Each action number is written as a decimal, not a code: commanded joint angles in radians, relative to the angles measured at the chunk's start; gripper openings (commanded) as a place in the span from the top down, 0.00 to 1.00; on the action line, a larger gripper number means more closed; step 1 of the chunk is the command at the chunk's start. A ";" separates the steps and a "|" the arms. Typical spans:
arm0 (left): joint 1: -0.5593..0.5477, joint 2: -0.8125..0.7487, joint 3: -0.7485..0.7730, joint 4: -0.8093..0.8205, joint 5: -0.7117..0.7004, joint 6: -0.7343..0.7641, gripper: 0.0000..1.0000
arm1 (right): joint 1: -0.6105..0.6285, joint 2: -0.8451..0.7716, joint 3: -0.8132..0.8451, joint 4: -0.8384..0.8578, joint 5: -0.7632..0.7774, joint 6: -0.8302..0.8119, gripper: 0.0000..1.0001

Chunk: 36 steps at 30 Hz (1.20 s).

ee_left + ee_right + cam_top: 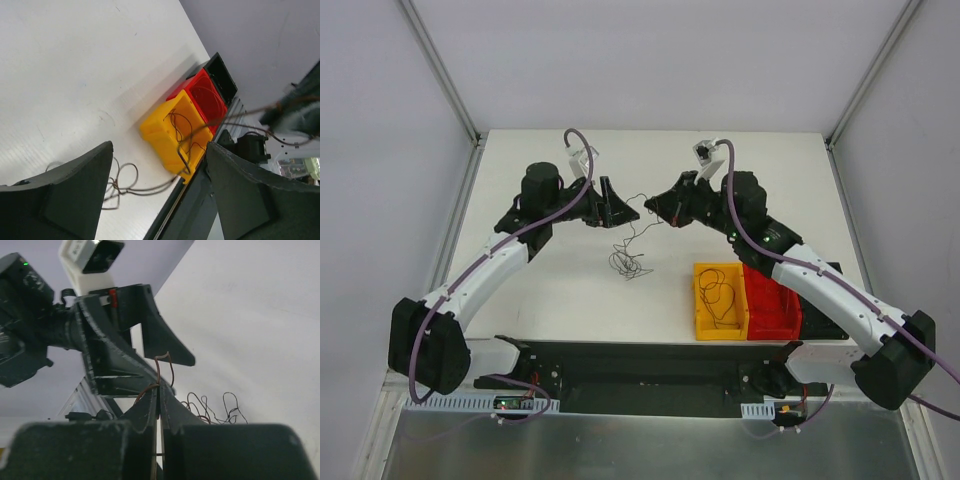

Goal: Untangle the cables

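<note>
Pinching one of the cables (159,372) tight in right gripper (159,390), letting the rest trail below to draw loose; left gripper (159,146) wide, opposite.

Bright, even light fell from overhead on the table (570,290), leaving only faint shadows beneath the arms (490,265). The metal sheet (640,450) in front carried a dull sheen. Through the left wrist camera the fingers (65,200) of the left tool (159,150) loomed dark and blurred, and one strand of the cables (250,112) smeared; the right wrist view was dim, backlit.
</note>
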 commanded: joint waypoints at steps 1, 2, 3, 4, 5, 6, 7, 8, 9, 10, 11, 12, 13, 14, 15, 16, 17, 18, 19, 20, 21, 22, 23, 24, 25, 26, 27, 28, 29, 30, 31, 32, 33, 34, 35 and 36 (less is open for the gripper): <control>-0.020 0.058 0.047 0.050 -0.085 -0.059 0.30 | 0.014 -0.032 0.006 0.102 -0.093 0.104 1.00; -0.023 0.070 0.047 0.048 -0.105 -0.069 0.35 | 0.019 -0.039 0.006 0.107 -0.101 0.119 1.00; -0.023 0.085 0.044 0.047 -0.135 -0.078 0.42 | 0.023 -0.043 0.005 0.113 -0.107 0.130 1.00; -0.023 0.099 0.046 0.044 -0.152 -0.085 0.47 | 0.028 -0.049 0.008 0.118 -0.115 0.139 1.00; -0.024 0.119 0.053 0.042 -0.159 -0.095 0.52 | 0.032 -0.055 0.009 0.125 -0.121 0.150 0.99; -0.024 0.140 0.063 0.041 -0.145 -0.104 0.58 | 0.035 -0.060 0.009 0.133 -0.127 0.160 0.99; -0.024 0.165 0.073 0.041 -0.124 -0.110 0.66 | 0.040 -0.068 0.012 0.139 -0.136 0.167 1.00; -0.024 0.188 0.089 0.042 -0.104 -0.110 0.79 | 0.040 -0.071 0.014 0.139 -0.142 0.170 1.00; -0.024 0.199 0.096 0.039 -0.088 -0.105 0.87 | 0.040 -0.081 0.016 0.136 -0.144 0.168 1.00; -0.024 0.196 0.096 0.042 -0.088 -0.098 0.96 | 0.040 -0.091 0.014 0.125 -0.138 0.157 1.00; -0.024 0.184 0.089 0.041 -0.100 -0.083 1.00 | 0.040 -0.100 0.014 0.106 -0.129 0.144 0.99; -0.023 0.153 0.080 0.045 -0.116 -0.064 1.00 | 0.040 -0.111 0.017 0.069 -0.117 0.122 0.97; -0.023 0.132 0.067 0.045 -0.126 -0.034 1.00 | 0.039 -0.118 0.017 0.035 -0.098 0.096 0.92; -0.023 0.092 0.055 0.044 -0.142 -0.008 1.00 | 0.039 -0.127 0.012 -0.003 -0.078 0.076 0.87; -0.024 0.054 0.044 0.042 -0.149 0.016 1.00 | 0.039 -0.135 0.009 -0.037 -0.057 0.052 0.81; -0.024 0.011 0.032 0.039 -0.155 0.042 1.00 | 0.040 -0.143 0.002 -0.055 -0.043 0.032 0.77; -0.024 -0.028 0.023 0.039 -0.166 0.062 1.00 | 0.039 -0.144 -0.007 -0.069 -0.029 0.018 0.75; -0.024 -0.068 0.012 0.039 -0.178 0.077 1.00 | 0.040 -0.147 -0.015 -0.071 -0.024 0.007 0.73; -0.024 -0.100 0.003 0.039 -0.194 0.086 1.00 | 0.040 -0.143 -0.023 -0.069 -0.026 -0.001 0.70; -0.024 -0.132 -0.002 0.035 -0.205 0.097 1.00 | 0.039 -0.135 -0.023 -0.066 -0.033 -0.007 0.66; -0.024 -0.160 0.000 0.021 -0.214 0.108 1.00 | 0.040 -0.126 -0.017 -0.069 -0.043 -0.014 0.60; -0.024 -0.183 0.003 0.009 -0.226 0.117 1.00 | 0.040 -0.115 -0.008 -0.083 -0.049 -0.030 0.54; -0.024 -0.204 0.004 -0.008 -0.237 0.123 1.00 | 0.040 -0.106 0.005 -0.092 -0.050 -0.050 0.46; -0.024 -0.218 0.014 -0.034 -0.255 0.129 1.00 | 0.042 -0.097 0.015 -0.124 -0.060 -0.069 0.40; -0.024 -0.232 0.023 -0.048 -0.266 0.134 1.00 | 0.048 -0.086 0.025 -0.131 -0.084 -0.089 0.33; -0.024 -0.246 0.033 -0.060 -0.269 0.137 1.00 | 0.054 -0.074 0.037 -0.137 -0.108 -0.114 0.29; -0.024 -0.251 0.040 -0.070 -0.271 0.138 1.00 | 0.072 -0.060 0.046 -0.137 -0.125 -0.138 0.27; -0.026 -0.258 0.053 -0.077 -0.272 0.138 1.00 | 0.090 -0.046 0.052 -0.129 -0.123 -0.166 0.25; -0.026 -0.260 0.064 -0.088 -0.271 0.138 1.00 | 0.115 -0.033 0.060 -0.126 -0.116 -0.188 0.23; -0.026 -0.261 0.073 -0.097 -0.271 0.138 1.00 | 0.136 -0.022 0.066 -0.114 -0.107 -0.206 0.22; -0.026 -0.261 0.083 -0.106 -0.269 0.140 1.00 | 0.153 -0.014 0.066 -0.102 -0.106 -0.223 0.21; -0.026 -0.263 0.089 -0.111 -0.269 0.143 1.00 | 0.172 -0.006 0.065 -0.061 -0.095 -0.231 0.21; -0.026 -0.264 0.095 -0.116 -0.271 0.145 1.00 | 0.184 0.003 0.068 -0.039 -0.084 -0.235 0.21; -0.026 -0.263 0.098 -0.119 -0.271 0.146 1.00 | 0.190 0.012 0.072 -0.025 -0.084 -0.234 0.20; -0.026 -0.263 0.101 -0.120 -0.271 0.146 1.00 | 0.195 0.026 0.078 -0.008 -0.080 -0.229 0.20; -0.026 -0.264 0.103 -0.120 -0.269 0.149 1.00 | 0.197 0.043 0.089 -0.005 -0.055 -0.220 0.20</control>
